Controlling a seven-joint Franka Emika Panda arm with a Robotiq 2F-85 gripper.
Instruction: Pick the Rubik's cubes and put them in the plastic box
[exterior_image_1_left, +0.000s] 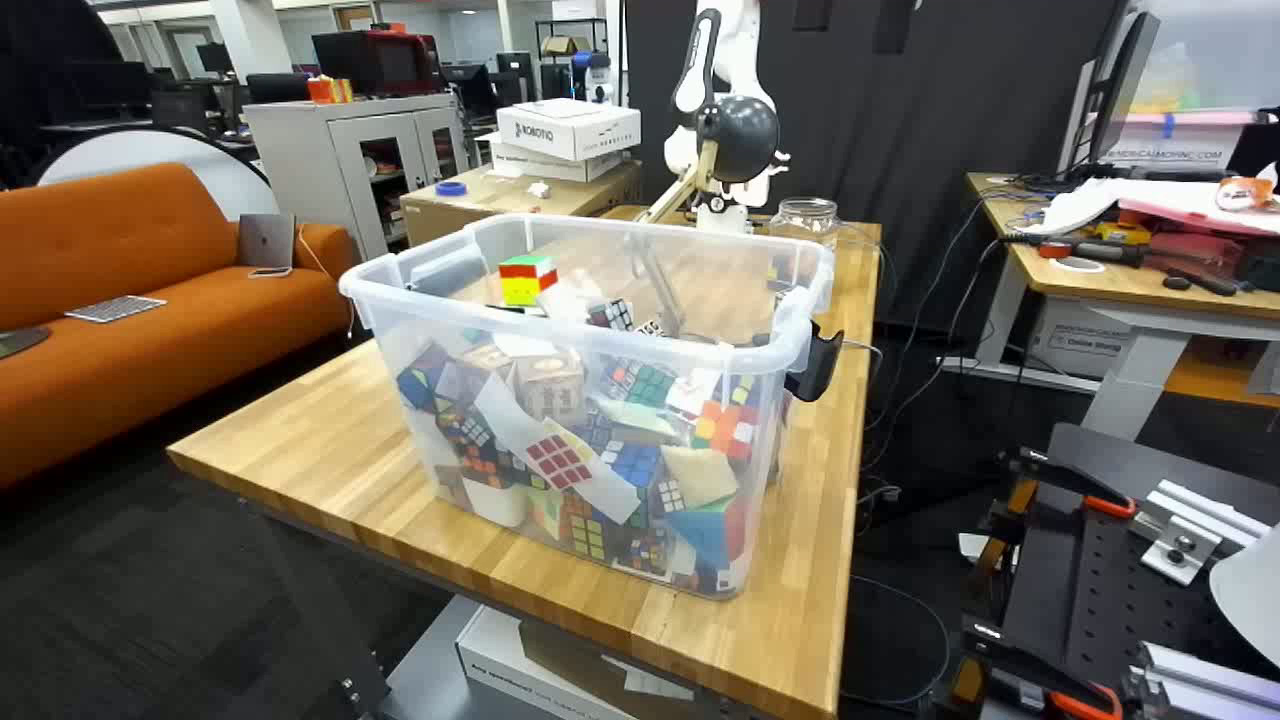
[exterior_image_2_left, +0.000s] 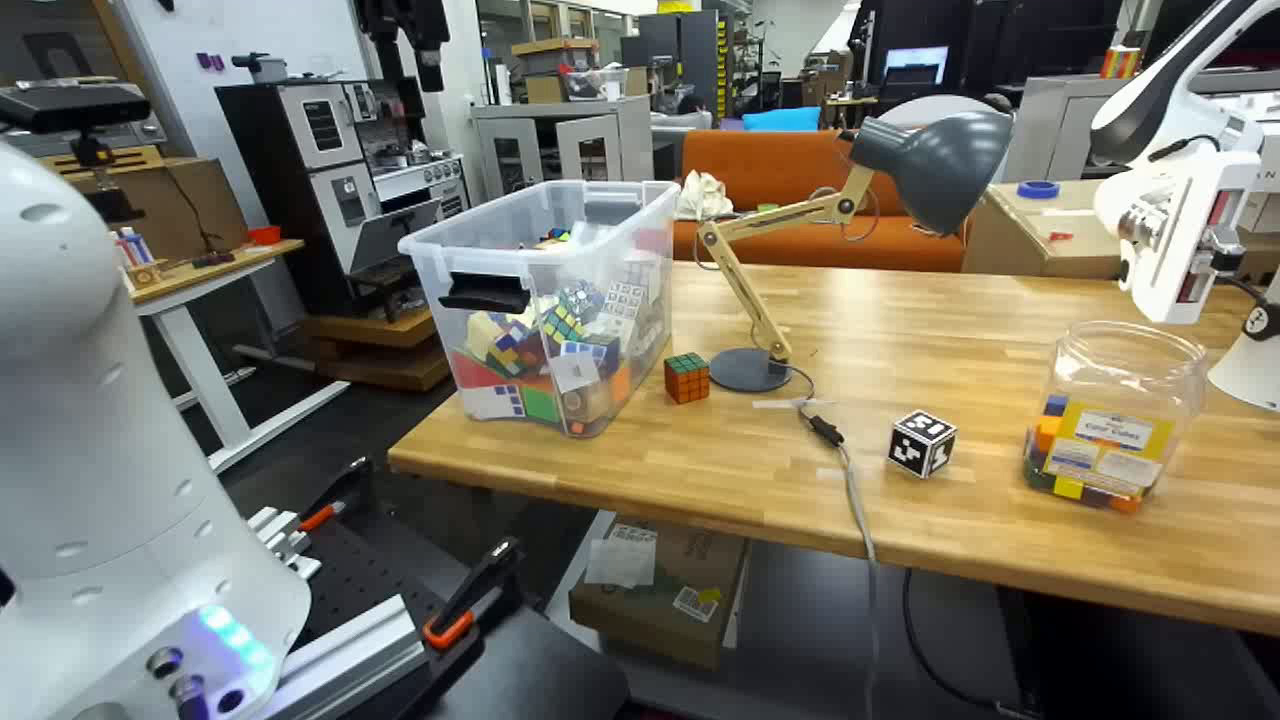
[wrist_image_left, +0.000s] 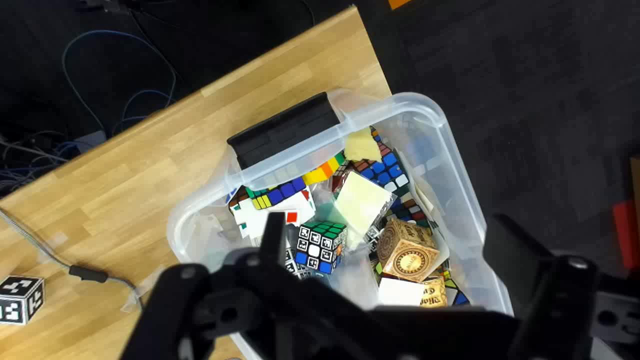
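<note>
The clear plastic box (exterior_image_1_left: 590, 345) stands on the wooden table in both exterior views, holding a mixed heap of Rubik's cubes and papers. Inside it, the wrist view shows a cube with a green top and black-and-white stickers (wrist_image_left: 320, 247) and a blue-faced cube (wrist_image_left: 385, 170). Outside the box, a green-and-orange Rubik's cube (exterior_image_2_left: 687, 380) rests on the table beside its wall. A black-and-white patterned cube (exterior_image_2_left: 922, 444) lies farther along the table. My gripper (wrist_image_left: 397, 240) hangs above the box with its fingers spread and nothing between them. Both exterior views include part of it.
A desk lamp (exterior_image_2_left: 750, 300) stands beside the green-and-orange cube, its cord (exterior_image_2_left: 850, 490) running over the table's edge. A clear jar of coloured blocks (exterior_image_2_left: 1115, 420) and another white arm (exterior_image_2_left: 1185, 180) are farther along. The box has a black handle (wrist_image_left: 285, 130) at its end.
</note>
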